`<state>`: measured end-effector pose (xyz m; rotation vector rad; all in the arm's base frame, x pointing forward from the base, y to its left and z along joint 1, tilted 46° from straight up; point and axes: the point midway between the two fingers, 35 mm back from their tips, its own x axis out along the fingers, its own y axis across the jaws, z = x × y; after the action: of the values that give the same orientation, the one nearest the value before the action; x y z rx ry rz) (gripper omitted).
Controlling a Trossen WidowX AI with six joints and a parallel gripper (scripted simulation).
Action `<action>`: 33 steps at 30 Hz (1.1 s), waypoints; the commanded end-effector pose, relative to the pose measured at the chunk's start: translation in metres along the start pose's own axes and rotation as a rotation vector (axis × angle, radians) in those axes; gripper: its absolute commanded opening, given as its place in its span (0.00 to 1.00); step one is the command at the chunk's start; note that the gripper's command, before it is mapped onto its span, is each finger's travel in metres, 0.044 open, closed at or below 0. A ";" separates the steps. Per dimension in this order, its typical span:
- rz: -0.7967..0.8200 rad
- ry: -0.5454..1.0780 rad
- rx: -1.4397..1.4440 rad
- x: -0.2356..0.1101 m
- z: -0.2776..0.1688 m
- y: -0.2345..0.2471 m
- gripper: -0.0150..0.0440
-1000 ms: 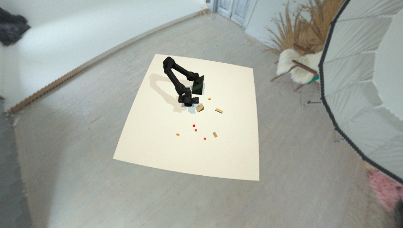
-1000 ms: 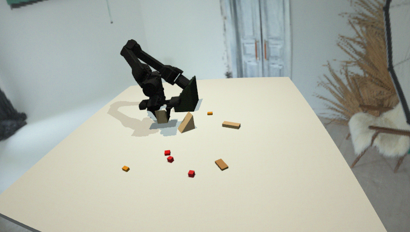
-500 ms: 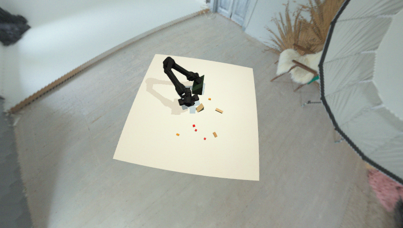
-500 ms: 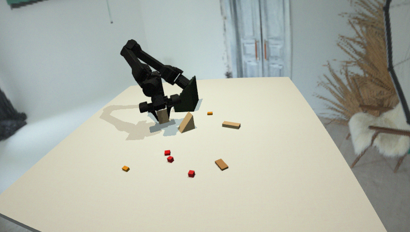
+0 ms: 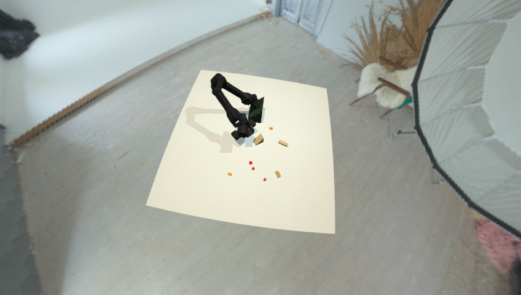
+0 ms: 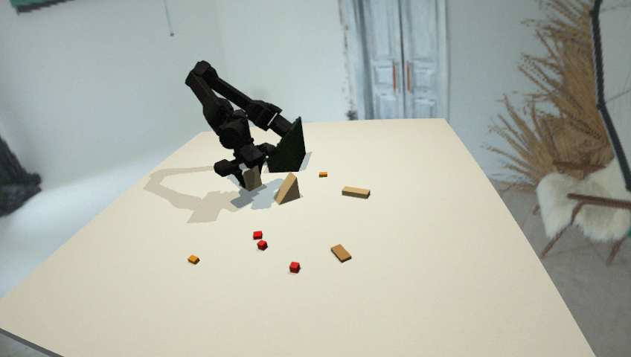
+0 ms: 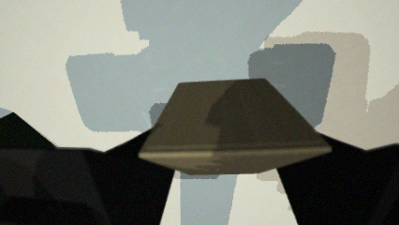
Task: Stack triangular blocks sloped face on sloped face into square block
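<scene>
My gripper [image 6: 250, 176] [image 7: 223, 122] is shut on one wooden triangular block [image 6: 253, 179] [image 7: 234, 117], which hangs between the fingers and appears a little above the table [image 5: 197, 197] [image 6: 132, 309]. In the top view the hand hides this block. The other triangular block [image 5: 258, 139] [image 6: 288, 189] stands on the table to the right of the hand in the top and exterior views, its sloped face facing up and to the left in the exterior view. The two blocks are apart. The standing block is out of the wrist view.
A dark green panel [image 5: 256, 110] [image 6: 289, 150] stands behind the blocks. A pale bar [image 5: 283, 143] [image 6: 356, 192] and an orange piece [image 5: 270, 128] [image 6: 323, 174] lie to the right. Red cubes [image 5: 265, 179] [image 6: 294, 267], a brown block [image 5: 278, 174] [image 6: 341, 253] and another orange piece [image 5: 229, 174] [image 6: 193, 259] lie nearer the front.
</scene>
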<state>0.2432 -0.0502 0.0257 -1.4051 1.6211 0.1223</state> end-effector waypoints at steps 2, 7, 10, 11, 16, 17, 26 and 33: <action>-0.001 -0.001 -0.134 0.000 0.000 0.000 0.25; -0.001 -0.001 -0.283 0.000 0.000 0.000 0.25; -0.001 -0.001 -0.370 0.000 0.000 0.000 0.25; -0.001 -0.001 -0.385 0.000 0.000 0.000 0.25; -0.001 -0.001 -0.390 0.000 0.000 0.000 0.25; -0.001 -0.001 -0.390 0.000 0.000 0.000 0.25; 0.001 0.000 -0.386 0.008 0.000 -0.001 0.25; 0.004 0.001 -0.381 0.019 0.000 0.000 0.25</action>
<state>0.2472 -0.0598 0.0174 -1.6824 1.6502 0.4450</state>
